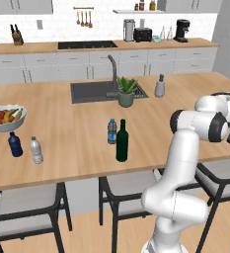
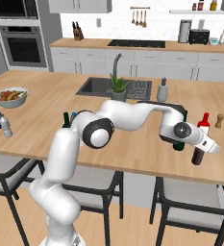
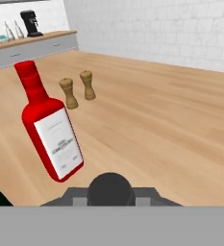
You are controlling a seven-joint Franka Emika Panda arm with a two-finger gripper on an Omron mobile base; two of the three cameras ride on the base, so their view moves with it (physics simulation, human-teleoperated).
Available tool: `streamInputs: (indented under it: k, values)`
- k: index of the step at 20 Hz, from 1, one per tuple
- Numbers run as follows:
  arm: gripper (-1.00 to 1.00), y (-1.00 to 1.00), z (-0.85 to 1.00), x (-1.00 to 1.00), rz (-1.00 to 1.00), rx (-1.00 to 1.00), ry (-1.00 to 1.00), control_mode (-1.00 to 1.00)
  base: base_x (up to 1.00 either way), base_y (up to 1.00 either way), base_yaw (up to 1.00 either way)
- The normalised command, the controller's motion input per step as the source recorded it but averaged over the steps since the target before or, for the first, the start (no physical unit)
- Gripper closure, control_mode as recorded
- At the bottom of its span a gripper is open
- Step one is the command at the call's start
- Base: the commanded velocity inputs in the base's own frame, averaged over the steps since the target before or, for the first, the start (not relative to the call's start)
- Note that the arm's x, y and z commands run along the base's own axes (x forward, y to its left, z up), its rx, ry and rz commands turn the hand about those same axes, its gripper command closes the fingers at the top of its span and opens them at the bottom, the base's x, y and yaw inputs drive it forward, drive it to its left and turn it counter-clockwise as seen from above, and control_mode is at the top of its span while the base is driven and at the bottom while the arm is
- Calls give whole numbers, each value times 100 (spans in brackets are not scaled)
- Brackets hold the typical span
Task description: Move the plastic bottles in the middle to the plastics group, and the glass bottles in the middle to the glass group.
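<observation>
My gripper (image 2: 200, 148) is shut on the neck of a slim brown bottle (image 2: 197, 156), which hangs upright at the counter's right end, its base at or just above the wood. In the hand view its dark round top (image 3: 111, 187) sits between my fingers. Right beside it stand the red bottle with a white label (image 3: 51, 134) (image 2: 204, 123) and a dark green bottle (image 2: 179, 144), partly hidden by my hand. In mid-counter stand the tall green wine bottle (image 1: 122, 141) and the blue-capped water bottle (image 1: 112, 131). At the left are the navy bottle (image 1: 15, 145) and the silvery-clear bottle (image 1: 36, 150).
Two wooden shakers (image 3: 68, 92) (image 3: 88, 85) stand just beyond the red bottle. A fruit bowl (image 1: 6, 118) sits at the far left. The sink (image 1: 89, 91), a potted plant (image 1: 126, 92) and a soap dispenser (image 1: 160, 86) lie further back. Stools line the near edge.
</observation>
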Motion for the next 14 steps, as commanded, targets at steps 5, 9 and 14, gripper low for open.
streamInputs:
  k: [5,9,14]
  values:
    - [100,0,0,0,0,0,0,-100,0,0,0]
    - [-100,0,0,0,0,0,0,-100,0,0,0]
    - [-100,0,0,0,0,0,0,-100,0,0,0]
